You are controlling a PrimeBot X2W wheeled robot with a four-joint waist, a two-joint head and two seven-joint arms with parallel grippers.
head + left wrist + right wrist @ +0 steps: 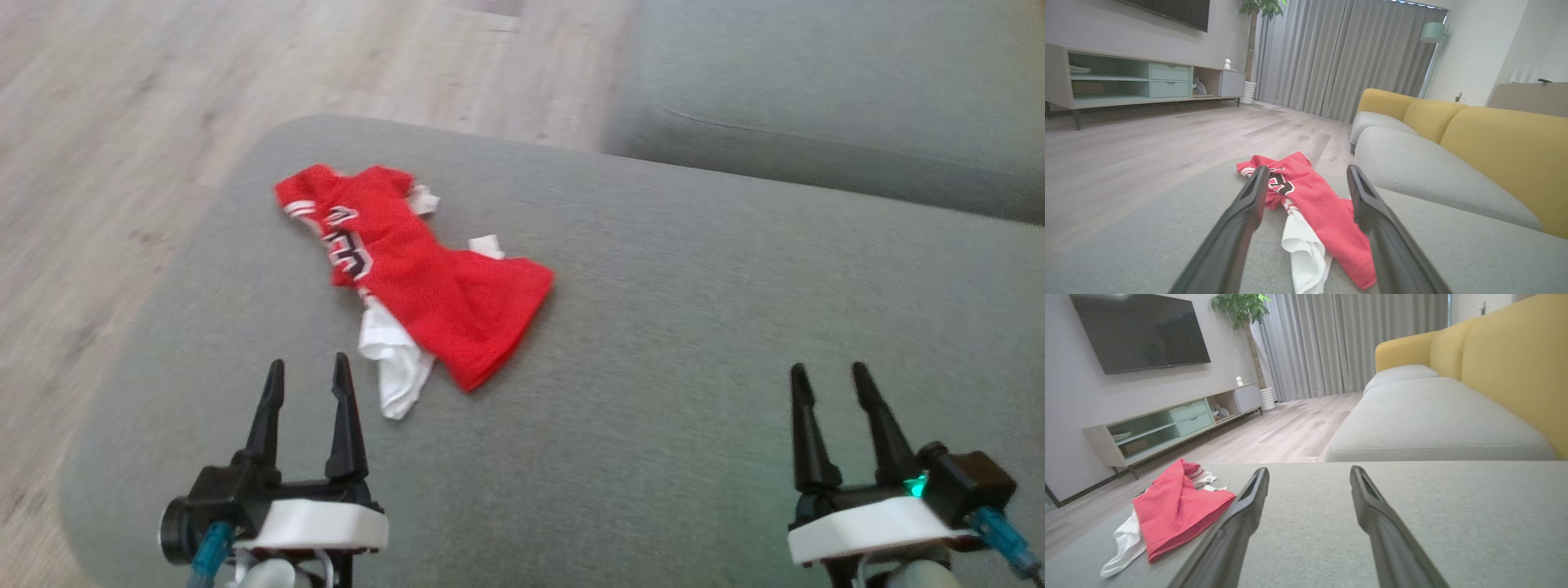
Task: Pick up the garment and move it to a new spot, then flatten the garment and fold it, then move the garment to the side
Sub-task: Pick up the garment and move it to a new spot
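A red garment (424,278) with white trim and dark lettering lies crumpled on the grey cushion (694,327), left of centre. A white part of it sticks out toward me. My left gripper (309,374) hovers open just short of that white end, nothing between its fingers; the left wrist view shows the garment (1318,204) straight ahead between the fingers. My right gripper (829,376) stands open at the lower right over bare cushion, well away from the cloth. In the right wrist view the garment (1175,506) lies off to the left.
The cushion's rounded left edge drops to a pale wooden floor (122,122). A grey sofa seat (816,82) with yellow backrests (1506,143) lies beyond. A TV cabinet (1167,424), a television (1143,330) and a potted plant (1241,306) stand by the far wall.
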